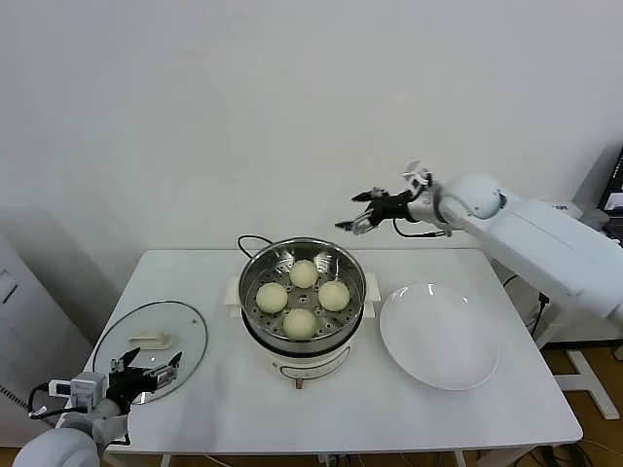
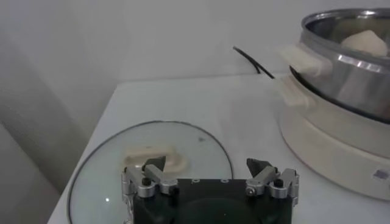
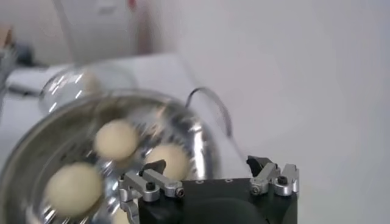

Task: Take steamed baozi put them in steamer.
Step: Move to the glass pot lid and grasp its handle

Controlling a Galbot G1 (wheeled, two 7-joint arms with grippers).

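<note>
All four baozi (image 1: pixel 303 297) sit in the steamer (image 1: pixel 255 261) (plate bare); my open, empty right hand (image 1: pixel 362 222), swinging high, is clear of its rim.

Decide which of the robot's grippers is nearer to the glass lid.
Left. The left gripper hovers at the glass lid's near edge; the right gripper is raised beyond the steamer, far across the table.

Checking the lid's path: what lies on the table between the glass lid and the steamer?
Bare white table in the head view; nothing lies between the glass lid and the steamer.
</note>
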